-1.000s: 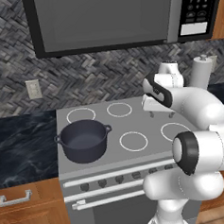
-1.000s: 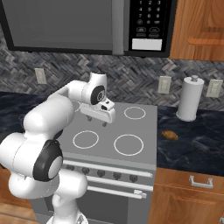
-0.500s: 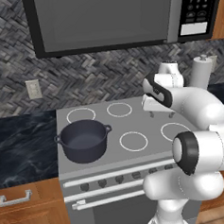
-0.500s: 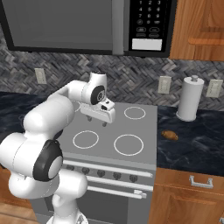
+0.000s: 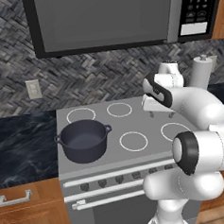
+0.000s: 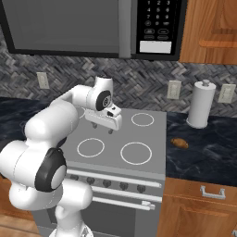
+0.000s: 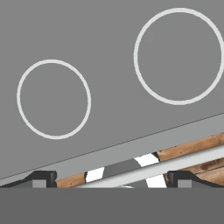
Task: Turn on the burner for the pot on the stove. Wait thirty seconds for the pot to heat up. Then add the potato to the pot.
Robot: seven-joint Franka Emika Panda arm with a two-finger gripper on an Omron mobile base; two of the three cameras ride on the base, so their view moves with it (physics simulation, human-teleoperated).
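Kitchen range with robot arm above the cooktop; the stove (image 5: 112,154) is a grey steel unit with a flat top marked by white burner rings, a row of dark knobs (image 5: 119,179) along its front and a bar handle (image 5: 110,199) beneath them; the pot (image 5: 83,140), squat, round and dark grey with two small loop handles at its rim, sits upright on the front ring at the left side of the cooktop as seen from the left base view, and appears empty; the potato (image 6: 179,143), a small orange-brown lump, lies on the dark marbled counter (image 6: 203,155) just to the right of the stove, well apart from the pot, in front of the upright white paper towel roll (image 6: 200,104); the white arm reaches forward over the middle of the cooktop, and the gripper (image 6: 102,127) hangs above the bare steel surface between the rings, pointing downward, touching nothing; its fingers (image 7: 42,178) stand spread as wide as they go, one tip near each lower corner of the hand view, with nothing between them; the hand view looks down on two white rings (image 7: 54,99) and the front edge of the range, with strips of wooden floor beyond; a microwave (image 5: 107,19) with a dark door and a keypad at its right is mounted above the stove, against a grey herringbone backsplash (image 5: 83,80) bearing wall outlets (image 6: 173,90); wooden cabinets (image 6: 203,206) with metal pull handles stand below the counter on either side.
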